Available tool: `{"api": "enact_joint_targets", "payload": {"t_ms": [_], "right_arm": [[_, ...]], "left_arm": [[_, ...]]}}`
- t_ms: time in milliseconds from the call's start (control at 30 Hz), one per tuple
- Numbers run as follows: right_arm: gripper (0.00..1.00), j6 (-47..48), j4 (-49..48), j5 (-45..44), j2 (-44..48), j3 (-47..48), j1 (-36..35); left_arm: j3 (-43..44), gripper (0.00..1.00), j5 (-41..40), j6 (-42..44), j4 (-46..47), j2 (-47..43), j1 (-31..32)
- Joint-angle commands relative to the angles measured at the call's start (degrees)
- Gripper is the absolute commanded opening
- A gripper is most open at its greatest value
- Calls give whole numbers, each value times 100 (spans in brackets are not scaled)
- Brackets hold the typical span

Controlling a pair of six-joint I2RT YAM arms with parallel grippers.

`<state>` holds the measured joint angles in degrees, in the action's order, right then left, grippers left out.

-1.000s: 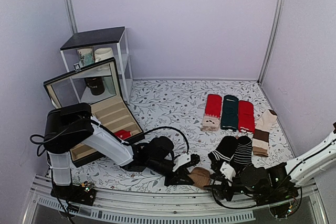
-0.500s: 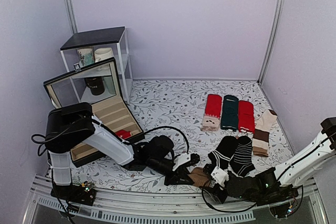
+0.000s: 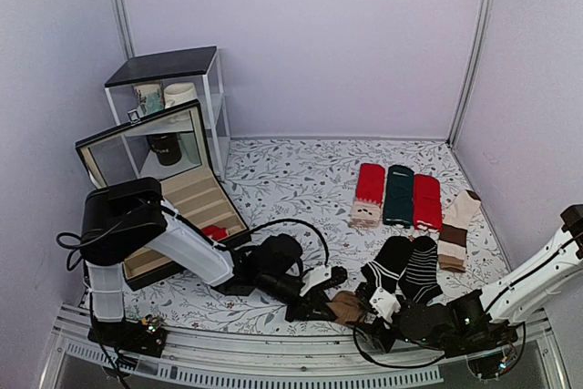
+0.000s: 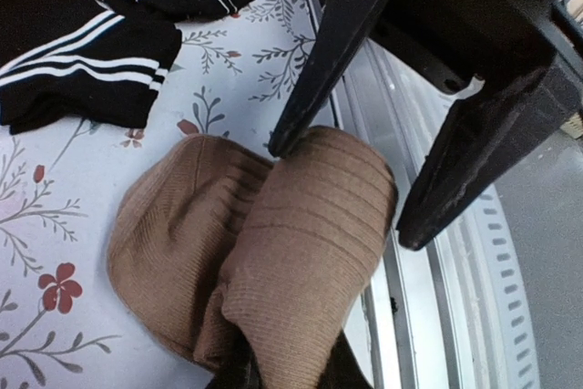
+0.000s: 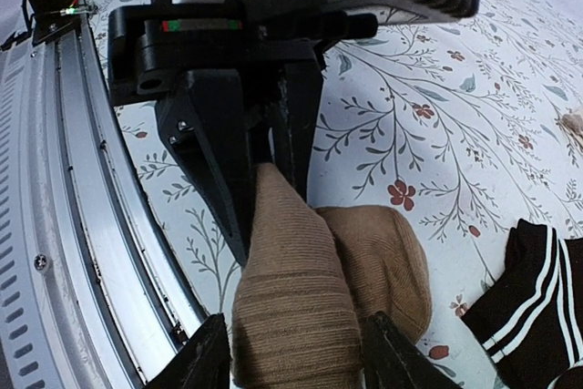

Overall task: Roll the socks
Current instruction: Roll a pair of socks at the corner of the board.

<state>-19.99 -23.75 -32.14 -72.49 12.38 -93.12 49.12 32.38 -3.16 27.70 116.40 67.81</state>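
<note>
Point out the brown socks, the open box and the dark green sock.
brown socks (image 4: 273,252): left wrist view, ribbed top of the roll.
open box (image 3: 187,198): top view, tan inner compartments.
dark green sock (image 3: 398,196): top view, middle of the sock.

Open box (image 3: 196,202) beside white shelf (image 3: 168,88) with mugs (image 3: 166,95), red and green socks (image 3: 398,193), black striped socks (image 3: 405,266)

Tan-brown ribbed socks (image 4: 273,252), bunched into a loose roll, lying low centre of the overhead frame at the bench's near edge.

white arm links (image 3: 187,248), black joints, loose black cables, angular black fingers (image 5: 214,143)
</note>
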Motion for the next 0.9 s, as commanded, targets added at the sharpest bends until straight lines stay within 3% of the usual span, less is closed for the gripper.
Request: {"api": "enact_joint_targets", "payload": {"t_ms": [0, 300, 400, 500, 633, 767, 867], "right_arm": [[50, 31, -340, 313, 32, -155, 48], [49, -233, -366, 858, -724, 140, 259], [39, -329, -354, 1005, -874, 189, 343], [19, -532, -316, 987, -777, 105, 354], [15, -892, -293, 1127, -450, -191, 531], [15, -1411, -295, 1499, -233, -509, 750], [15, -1953, -297, 1992, -163, -783, 936]], "left_arm": [[-432, 0, -330, -36, -2271, 765, 74], [-447, 0, -294, -57, -2200, 810, 70], [-439, 0, -294, -45, -2186, 805, 74], [-447, 0, -302, -26, -2190, 837, 70], [-573, 0, -386, 7, -1981, 729, 79], [-933, 12, -1019, 63, -1228, -30, 136], [-1117, 14, -1694, 575, -390, -1095, 262]]}}
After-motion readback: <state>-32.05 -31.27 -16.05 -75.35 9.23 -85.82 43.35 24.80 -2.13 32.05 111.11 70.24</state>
